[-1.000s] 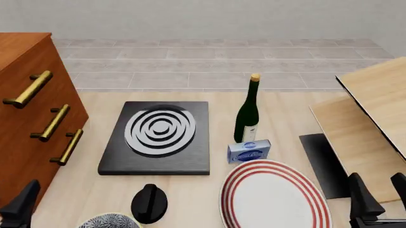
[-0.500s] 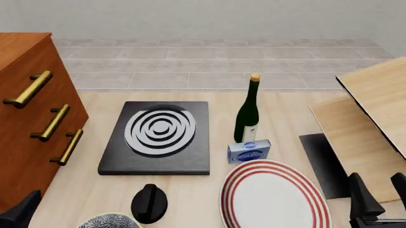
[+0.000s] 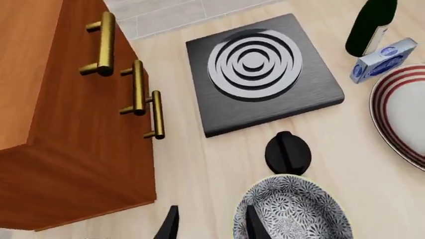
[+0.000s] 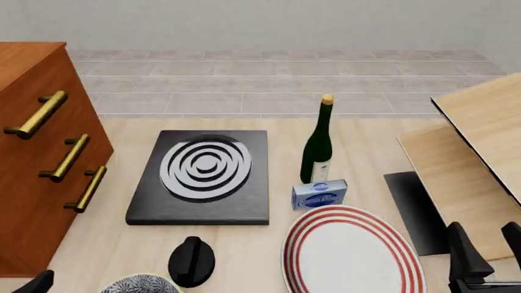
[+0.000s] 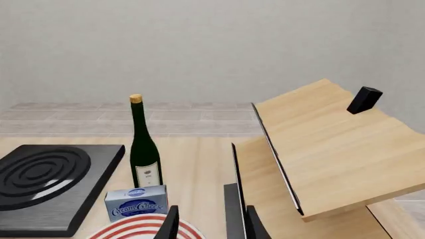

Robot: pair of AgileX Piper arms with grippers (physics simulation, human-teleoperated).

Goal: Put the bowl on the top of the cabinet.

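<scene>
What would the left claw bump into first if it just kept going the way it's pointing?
Probably the speckled blue-and-white bowl: one finger of the left gripper already overlaps its rim, though height is unclear.

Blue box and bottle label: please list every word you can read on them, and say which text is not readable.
"Cream Cheese", in white script on the blue box.
Bottle label: print too small to read.
No other text visible.
</scene>
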